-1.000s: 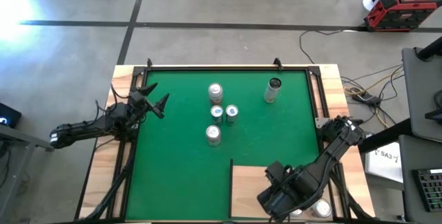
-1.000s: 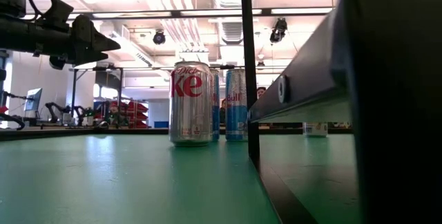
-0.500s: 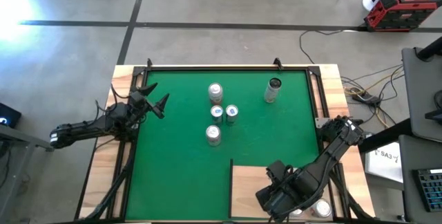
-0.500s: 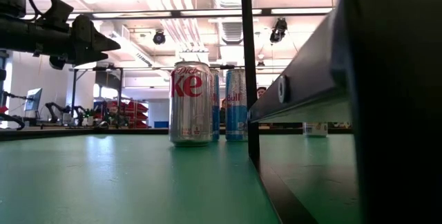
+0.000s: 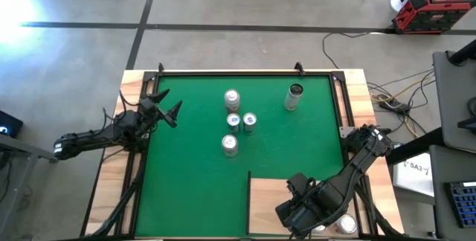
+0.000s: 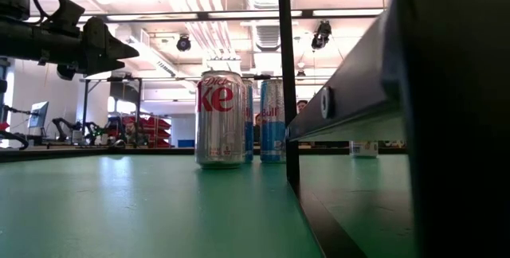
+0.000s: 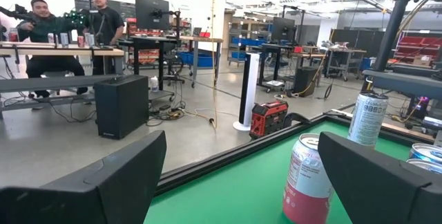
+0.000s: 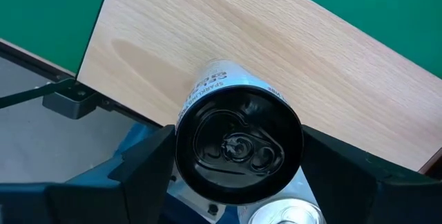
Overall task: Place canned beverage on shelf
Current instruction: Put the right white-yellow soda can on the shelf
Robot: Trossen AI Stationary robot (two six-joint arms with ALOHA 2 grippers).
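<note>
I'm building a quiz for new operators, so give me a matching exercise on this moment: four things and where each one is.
1. left pincer
2. right pincer
3. black-topped can
4. shelf

a. near-right corner of the green mat
b. between the right pincer's fingers
c. over the shelf's near edge
d. at the mat's left edge, empty

Pairs: 1-d, 2-c, 3-b, 4-a

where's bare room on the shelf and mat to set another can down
The shelf is bare on its left part, beside the right gripper. The green mat lies open left of the shelf and below the can cluster. That cluster crowds the centre.
</note>
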